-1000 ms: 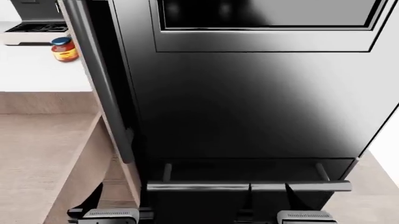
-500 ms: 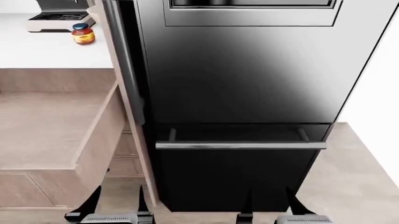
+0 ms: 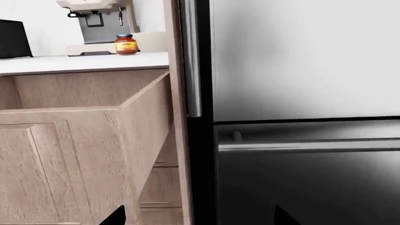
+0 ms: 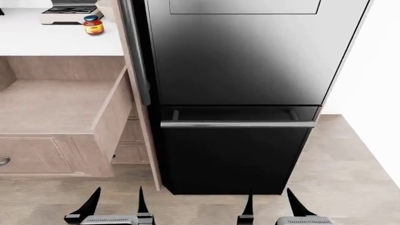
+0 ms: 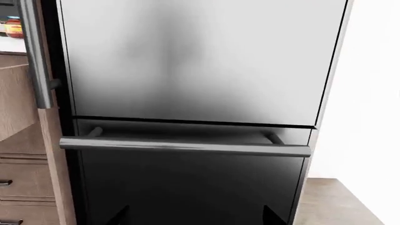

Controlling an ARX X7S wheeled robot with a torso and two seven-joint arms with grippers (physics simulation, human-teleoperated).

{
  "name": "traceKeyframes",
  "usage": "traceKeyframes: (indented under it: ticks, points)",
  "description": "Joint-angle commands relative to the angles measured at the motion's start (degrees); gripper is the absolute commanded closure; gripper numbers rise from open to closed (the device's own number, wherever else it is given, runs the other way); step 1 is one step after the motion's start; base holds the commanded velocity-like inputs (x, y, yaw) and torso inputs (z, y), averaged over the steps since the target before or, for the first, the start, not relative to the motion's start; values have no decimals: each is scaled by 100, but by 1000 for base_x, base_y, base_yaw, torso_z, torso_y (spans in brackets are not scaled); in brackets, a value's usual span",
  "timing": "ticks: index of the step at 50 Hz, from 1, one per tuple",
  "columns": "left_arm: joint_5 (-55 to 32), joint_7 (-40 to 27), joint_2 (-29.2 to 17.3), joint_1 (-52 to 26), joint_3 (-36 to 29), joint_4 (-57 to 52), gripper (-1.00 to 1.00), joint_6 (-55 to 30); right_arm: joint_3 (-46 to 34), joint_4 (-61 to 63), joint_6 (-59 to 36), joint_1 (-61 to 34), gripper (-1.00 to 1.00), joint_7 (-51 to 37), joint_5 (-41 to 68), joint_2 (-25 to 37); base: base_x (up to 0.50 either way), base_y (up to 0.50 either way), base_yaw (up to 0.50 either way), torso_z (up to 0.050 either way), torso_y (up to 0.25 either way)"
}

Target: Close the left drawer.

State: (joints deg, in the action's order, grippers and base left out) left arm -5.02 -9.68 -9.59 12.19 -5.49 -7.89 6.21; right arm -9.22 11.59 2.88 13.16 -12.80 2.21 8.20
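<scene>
While the left drawer (image 4: 56,126) stood pulled far out under the counter's (image 4: 56,44) front edge, both the left hand (image 4: 115,206) and right hand (image 4: 269,206) hung open and empty, so pushing squarely on its front panel seemed wisest.

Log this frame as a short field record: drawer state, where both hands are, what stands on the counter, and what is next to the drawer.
left drawer: pulled out, inside bare
drawer handle: partly visible at the frame edge
left hand: open, empty, short of the drawer
right hand: open, empty, facing the black refrigerator
counter: red jar beside a coffee machine
beside drawer: refrigerator, on its right
</scene>
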Motion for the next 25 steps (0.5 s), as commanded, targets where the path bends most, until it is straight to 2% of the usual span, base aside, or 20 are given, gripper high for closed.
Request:
traceKeyframes:
  ticks: [1,3,25]
  points:
    - [-17,-57,-39,-9,-40,9,-100,8,-66,23,-167,-48,-100,-93,-21,51,0,0,0,0,0]
    - [-19,-67,-45,-16,-46,23,-100,13,-96,82,-216,-44,-100,-108,-60,71,0,170,0,0,0]
    - [-76,-147,-105,-32,-120,59,-100,33,-164,32,-303,-98,-100,-226,19,130,0,500,0,0,0]
